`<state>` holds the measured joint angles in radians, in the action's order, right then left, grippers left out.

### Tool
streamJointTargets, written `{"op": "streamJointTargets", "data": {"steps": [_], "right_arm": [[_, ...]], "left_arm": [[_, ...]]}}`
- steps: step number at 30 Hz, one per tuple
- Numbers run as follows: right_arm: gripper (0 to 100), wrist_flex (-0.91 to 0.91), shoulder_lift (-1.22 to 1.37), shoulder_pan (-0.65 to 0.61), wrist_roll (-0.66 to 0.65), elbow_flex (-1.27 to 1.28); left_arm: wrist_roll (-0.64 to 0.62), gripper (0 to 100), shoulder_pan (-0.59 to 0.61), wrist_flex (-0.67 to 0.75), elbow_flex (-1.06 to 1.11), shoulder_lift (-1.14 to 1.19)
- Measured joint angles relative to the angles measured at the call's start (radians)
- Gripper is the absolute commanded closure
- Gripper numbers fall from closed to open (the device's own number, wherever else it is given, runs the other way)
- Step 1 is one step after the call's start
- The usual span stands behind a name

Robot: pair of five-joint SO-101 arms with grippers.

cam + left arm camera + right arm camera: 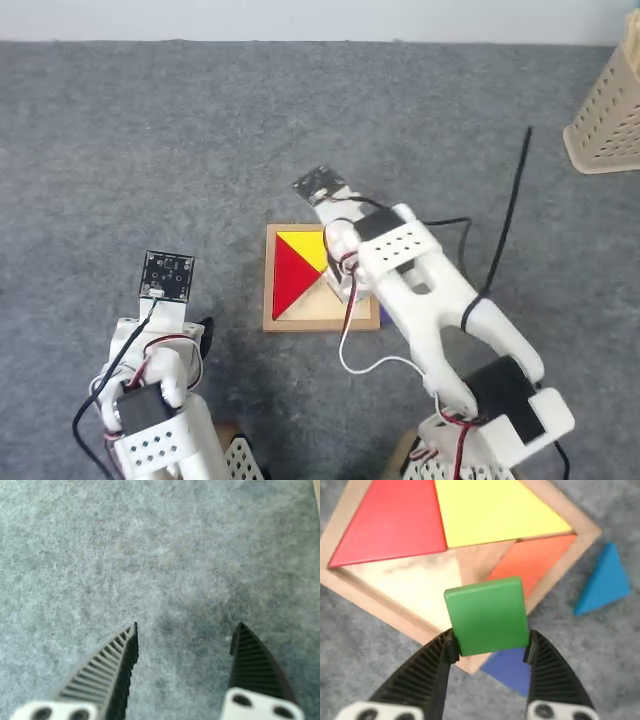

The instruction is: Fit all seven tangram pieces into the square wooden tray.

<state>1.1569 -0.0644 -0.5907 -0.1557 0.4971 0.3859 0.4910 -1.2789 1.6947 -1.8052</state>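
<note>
The right gripper (490,647) is clamped on the green square (486,614), held over 1 edge of the wooden tray (589,531). In the tray lie 2 triangles, red (395,522) and yellow, and an orange (532,567) parallelogram. A light blue triangle (605,580) and a darker blue piece (512,667) lie on the grey carpet (360,650) just beside the tray. The left gripper (185,630) hangs over the carpet with its jaws apart.

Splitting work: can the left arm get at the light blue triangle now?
Likely not: the light blue triangle lies past the square wooden tray, beside the right claw holding a green square.
</note>
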Motion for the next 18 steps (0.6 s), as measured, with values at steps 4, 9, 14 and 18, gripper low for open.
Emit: {"op": "streamJointTargets", "data": {"steps": [4, 9, 14, 18], "right_arm": [[86.4, -0.009, -0.002, -0.048, 0.003, 0.021], [86.4, -0.057, -0.002, -0.118, 0.003, 0.055], [86.3, -0.068, -0.002, -0.123, 0.006, 0.055], [86.1, -0.068, -0.002, -0.126, 0.006, 0.055]], "left_arm": [[0.0, 72, 0.0, 0.0, 0.0, 0.0], [0.0, 72, 0.0, 0.0, 0.0, 0.0], [0.0, 72, 0.0, 0.0, 0.0, 0.0], [0.0, 72, 0.0, 0.0, 0.0, 0.0]]}}
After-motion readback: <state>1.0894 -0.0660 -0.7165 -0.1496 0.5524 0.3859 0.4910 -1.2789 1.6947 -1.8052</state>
